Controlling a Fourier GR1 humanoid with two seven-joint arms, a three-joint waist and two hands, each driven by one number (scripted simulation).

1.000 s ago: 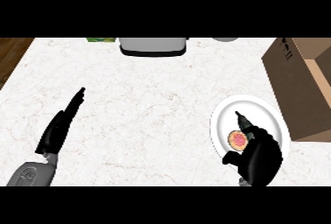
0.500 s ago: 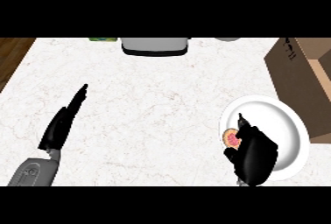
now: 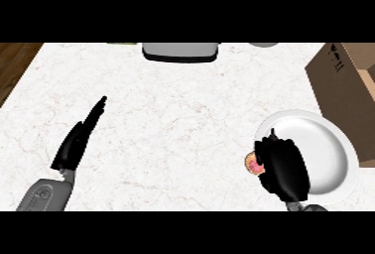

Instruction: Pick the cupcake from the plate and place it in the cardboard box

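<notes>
White counter [image 3: 183, 109]: right hand [image 3: 284, 167] curls round cupcake [image 3: 251, 162] on plate [image 3: 315, 134] beside cardboard box [image 3: 344, 89], left hand [image 3: 79, 143] outstretched

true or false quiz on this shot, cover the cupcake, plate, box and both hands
1. The cupcake lies in the cardboard box. False: it is at the left edge of the plate, partly hidden by the right hand.
2. The left hand has straight fingers. True.
3. The right hand is up by the grey appliance. False: it is over the plate.
4. The plate is at the view's right, near the cardboard box. True.
</notes>
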